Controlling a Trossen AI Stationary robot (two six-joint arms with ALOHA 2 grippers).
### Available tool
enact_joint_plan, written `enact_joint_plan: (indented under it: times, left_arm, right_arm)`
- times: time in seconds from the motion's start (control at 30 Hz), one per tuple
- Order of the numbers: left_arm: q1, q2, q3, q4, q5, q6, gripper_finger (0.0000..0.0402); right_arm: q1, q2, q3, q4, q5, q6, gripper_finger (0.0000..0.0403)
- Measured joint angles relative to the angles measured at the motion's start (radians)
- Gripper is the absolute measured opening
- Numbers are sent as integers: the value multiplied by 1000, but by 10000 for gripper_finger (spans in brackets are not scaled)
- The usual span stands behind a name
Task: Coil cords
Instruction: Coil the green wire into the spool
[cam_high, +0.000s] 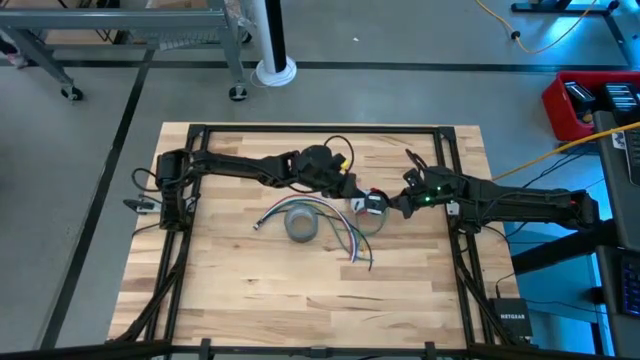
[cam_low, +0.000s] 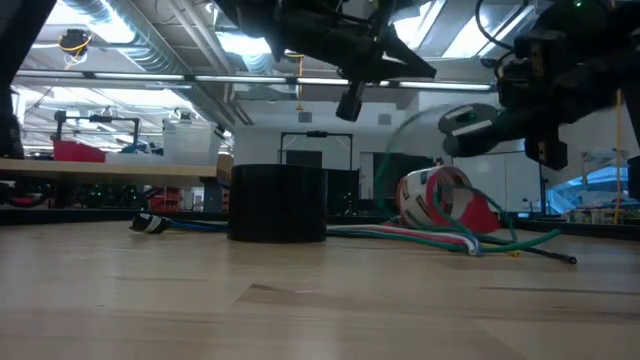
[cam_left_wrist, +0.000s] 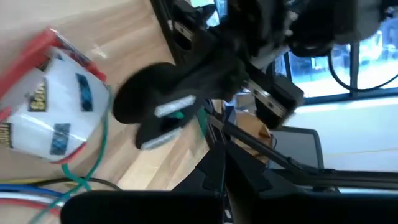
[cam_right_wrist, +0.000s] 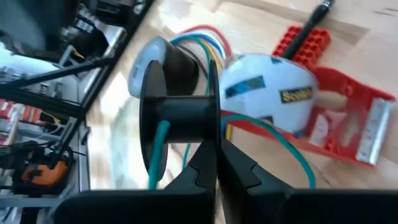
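A thin green cord (cam_right_wrist: 158, 152) runs off a small black spool (cam_right_wrist: 180, 112), which is held up in the air between my two grippers. My right gripper (cam_right_wrist: 217, 142) is shut on the spool, which also shows in the low view (cam_low: 470, 120). My left gripper (cam_left_wrist: 210, 135) faces it from the table's left (cam_high: 352, 187). Its fingers are shut on nothing near the spool (cam_left_wrist: 155, 102). More of the cord trails down to the table beside a red and white tape dispenser (cam_high: 370, 203). My left gripper is shut and empty, a short way from the spool. The fingers do not touch the cord. The cord runs from the spool down toward the table. My right gripper pinches one flange of the spool at its rim (cam_right_wrist: 213, 127), one finger on each side of the flange. The spool is lifted clear of the table. In the low view its two flanges lie one above the other.
A grey tape roll (cam_high: 301, 225) stands on the table near the middle, also showing in the low view (cam_low: 277, 203). A bundle of several coloured wires (cam_high: 350, 245) lies beside it and fans toward the near edge. The tape dispenser (cam_low: 445, 200) lies under the grippers.
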Motion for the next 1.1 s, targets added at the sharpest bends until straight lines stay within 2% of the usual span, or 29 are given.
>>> enact_joint_plan:
  times: [0.1,0.2,0.43,0.57,0.8,0.9,1.0,1.1]
  left_arm:
    - [-2,0,0,9,0,22,1]
    - [-9,-1,0,57,0,124,1]
    - [-31,-3,0,189,62,522,1]
    - [-48,-3,0,191,71,501,19]
    - [-82,-2,0,185,71,492,126]
    - [-94,-2,0,184,71,537,162]
    - [-107,-2,0,137,69,563,174]
    - [-134,-2,0,13,7,600,170]
  right_arm:
    - [0,0,0,5,-5,0,3]
    - [0,0,0,3,-6,0,3]
    - [0,0,0,3,-7,-1,3]
    - [0,0,0,2,-14,-1,3]
    - [-1,0,0,2,-14,-2,3]
    - [-1,0,0,3,-13,-2,3]
    - [-1,0,0,8,22,-3,3]
    - [-1,0,0,26,68,-3,3]
